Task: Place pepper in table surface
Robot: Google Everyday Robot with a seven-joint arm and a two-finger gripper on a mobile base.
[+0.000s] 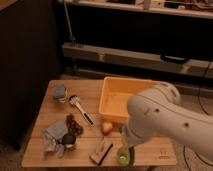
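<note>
The wooden table surface point(47, 152) fills the lower left of the camera view. My white arm reaches down at the front right. Its gripper point(129, 151) is high over the table's front edge, in line with the round light-green cup-like item point(123, 157), and the arm's bulk mostly hides it. The slender green pepper still hangs from the gripper, dark green beside the green cup.
A yellow bin point(120, 92) stands at the back right. On the table are a small round yellowish item point(106, 126), a brown block point(101, 150), a white-handled tool point(80, 109), dark grapes point(73, 123), a dark round fruit point(68, 140), a grey cloth point(51, 134) and a small cup point(60, 92).
</note>
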